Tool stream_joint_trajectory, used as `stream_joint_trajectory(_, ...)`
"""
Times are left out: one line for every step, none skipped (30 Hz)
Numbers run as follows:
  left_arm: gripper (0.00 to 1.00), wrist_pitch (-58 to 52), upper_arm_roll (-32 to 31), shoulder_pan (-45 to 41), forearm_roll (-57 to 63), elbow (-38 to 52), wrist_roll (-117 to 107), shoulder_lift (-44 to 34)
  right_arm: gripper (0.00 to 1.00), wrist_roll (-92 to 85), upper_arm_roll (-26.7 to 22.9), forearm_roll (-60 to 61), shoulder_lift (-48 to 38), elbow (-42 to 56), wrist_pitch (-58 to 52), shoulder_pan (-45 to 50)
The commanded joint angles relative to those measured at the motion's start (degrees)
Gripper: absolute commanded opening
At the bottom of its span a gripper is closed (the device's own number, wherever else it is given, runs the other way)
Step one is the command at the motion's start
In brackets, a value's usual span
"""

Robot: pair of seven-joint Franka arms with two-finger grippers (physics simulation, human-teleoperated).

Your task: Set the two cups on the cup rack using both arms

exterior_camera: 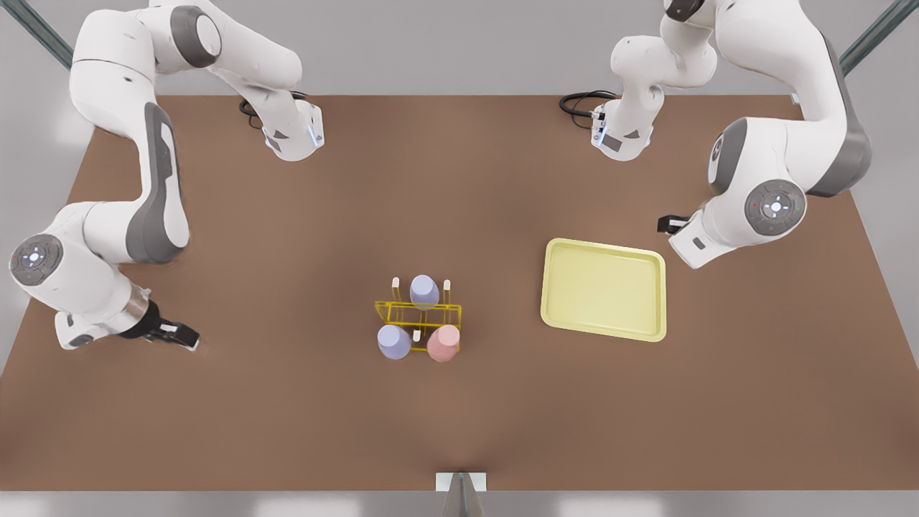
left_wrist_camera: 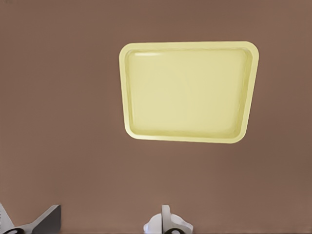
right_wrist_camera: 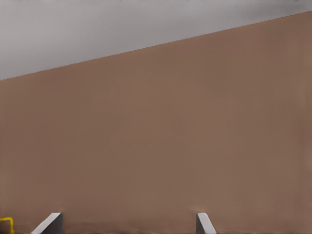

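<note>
The yellow wire cup rack [exterior_camera: 402,311] stands at the table's middle. Three cups sit upside down on its pegs: a pale pink cup [exterior_camera: 443,342] and a lavender cup [exterior_camera: 394,341] at the near side, another lavender cup [exterior_camera: 424,291] at the far side. My right gripper [exterior_camera: 183,334] [right_wrist_camera: 126,226] hangs open and empty, low over the table at the front view's left, well apart from the rack; a corner of the rack [right_wrist_camera: 6,222] shows beside its fingers. My left gripper [exterior_camera: 669,224] [left_wrist_camera: 105,226] is open and empty at the front view's right.
A pale-yellow tray [exterior_camera: 603,289] [left_wrist_camera: 187,92] lies empty on the brown table [exterior_camera: 287,402], right of the rack and in front of my left gripper. Both arm bases stand at the table's far edge.
</note>
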Motion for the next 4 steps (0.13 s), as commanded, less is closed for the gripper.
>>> stream_joint_trajectory(1.00,-1.09,0.00,-0.06,0.07,0.02,5.94,0.04,1.00,-8.11,-0.04,2.50,-4.19,0.13,-18.69,-0.28)
stream_joint_trajectory(1.00,-1.09,0.00,-0.06,0.07,0.11,5.94,0.04,1.00,-5.05,-0.04,4.71,-5.16,0.40,-19.67,-0.28)
stream_joint_trajectory(1.00,-1.09,0.00,-0.06,0.07,0.11,5.94,-0.05,1.00,-5.91,0.04,4.72,-7.71,-0.30,-21.52,-0.20)
stream_joint_trajectory(1.00,-1.44,0.00,-0.06,-0.02,0.11,5.94,-0.05,1.00,-8.02,0.04,4.89,-10.00,-1.70,-22.31,-0.28)
